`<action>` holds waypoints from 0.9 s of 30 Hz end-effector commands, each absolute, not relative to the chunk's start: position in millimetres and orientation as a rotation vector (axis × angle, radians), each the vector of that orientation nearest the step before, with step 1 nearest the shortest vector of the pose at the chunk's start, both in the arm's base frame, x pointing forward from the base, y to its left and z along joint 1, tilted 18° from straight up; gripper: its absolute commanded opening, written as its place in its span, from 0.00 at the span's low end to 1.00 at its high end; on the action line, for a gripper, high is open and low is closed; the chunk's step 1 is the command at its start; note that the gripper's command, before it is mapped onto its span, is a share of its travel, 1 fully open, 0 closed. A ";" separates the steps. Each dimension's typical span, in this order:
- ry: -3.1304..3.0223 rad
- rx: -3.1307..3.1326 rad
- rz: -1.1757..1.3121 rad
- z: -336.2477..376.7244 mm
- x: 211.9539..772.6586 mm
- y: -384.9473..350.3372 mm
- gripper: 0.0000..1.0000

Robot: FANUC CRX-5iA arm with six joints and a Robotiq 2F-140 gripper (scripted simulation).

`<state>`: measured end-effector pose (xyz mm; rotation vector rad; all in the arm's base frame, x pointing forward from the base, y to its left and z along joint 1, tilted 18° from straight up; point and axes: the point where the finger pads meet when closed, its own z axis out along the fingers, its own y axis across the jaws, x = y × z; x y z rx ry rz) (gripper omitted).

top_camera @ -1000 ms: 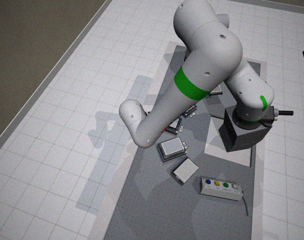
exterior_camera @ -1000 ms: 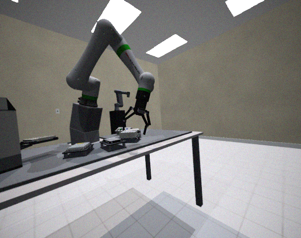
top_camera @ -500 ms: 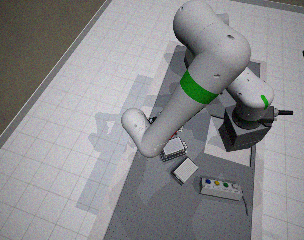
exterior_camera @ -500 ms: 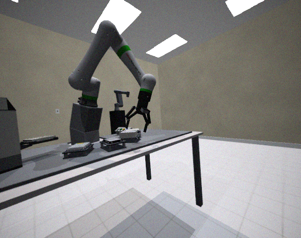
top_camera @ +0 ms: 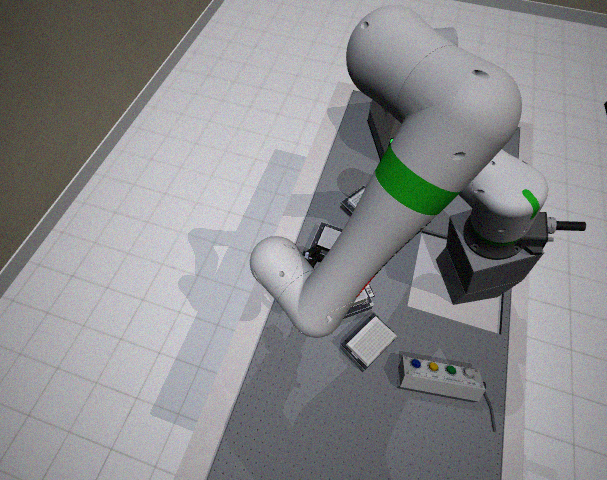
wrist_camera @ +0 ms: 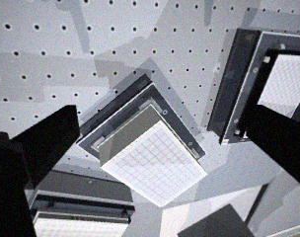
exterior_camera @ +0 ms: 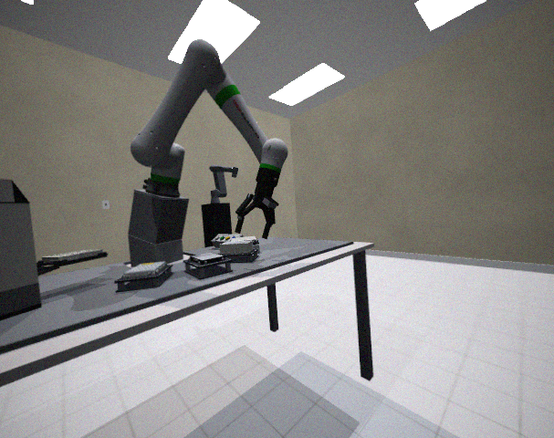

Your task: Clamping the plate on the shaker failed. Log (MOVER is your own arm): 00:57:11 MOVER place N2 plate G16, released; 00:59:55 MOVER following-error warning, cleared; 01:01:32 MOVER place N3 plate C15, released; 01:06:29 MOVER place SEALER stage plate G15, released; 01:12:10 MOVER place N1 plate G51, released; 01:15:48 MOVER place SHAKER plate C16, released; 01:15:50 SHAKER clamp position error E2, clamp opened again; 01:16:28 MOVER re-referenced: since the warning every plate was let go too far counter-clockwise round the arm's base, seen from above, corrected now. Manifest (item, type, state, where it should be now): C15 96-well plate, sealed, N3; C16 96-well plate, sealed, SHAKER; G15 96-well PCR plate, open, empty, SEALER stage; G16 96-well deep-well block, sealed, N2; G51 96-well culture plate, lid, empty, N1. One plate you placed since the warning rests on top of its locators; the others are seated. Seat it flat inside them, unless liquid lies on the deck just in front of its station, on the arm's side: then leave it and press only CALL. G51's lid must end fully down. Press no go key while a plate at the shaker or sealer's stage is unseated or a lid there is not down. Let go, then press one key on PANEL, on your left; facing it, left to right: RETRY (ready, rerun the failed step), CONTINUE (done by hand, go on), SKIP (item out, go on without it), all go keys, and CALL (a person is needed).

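Beige-walled room w/ tiled floor; grey perforated deck (top_camera: 303, 413) on a long table. White arm (top_camera: 396, 217) reaches out over the row of plate stations. Gripper (exterior_camera: 256, 218) hovers above them, jaws wide apart, nothing held. Wrist view: a white-gridded plate (wrist_camera: 157, 160) sits square with its dark nest frame (wrist_camera: 121, 110). Can't tell which ID. PANEL (top_camera: 441, 377) near arm's base, untouched. Judged early: no regrip, no seating, no key press yet; no liquid visible near it
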<state>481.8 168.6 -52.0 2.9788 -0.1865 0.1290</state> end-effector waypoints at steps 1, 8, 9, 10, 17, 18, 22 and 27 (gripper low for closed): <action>-0.049 2.979 0.108 -50.0 465.2 185.5 1.00; 0.089 2.972 0.087 -48.9 447.0 200.7 1.00; 0.089 2.972 0.087 -48.9 447.0 200.7 1.00; 0.119 2.970 0.082 -48.6 443.1 203.9 1.00; 0.314 2.947 0.052 -47.1 416.7 223.1 1.00; 0.343 2.942 0.047 -46.8 412.5 225.9 1.00; 0.422 2.928 0.035 -46.2 402.9 232.4 1.00; 0.508 2.911 0.021 -45.4 389.8 239.7 1.00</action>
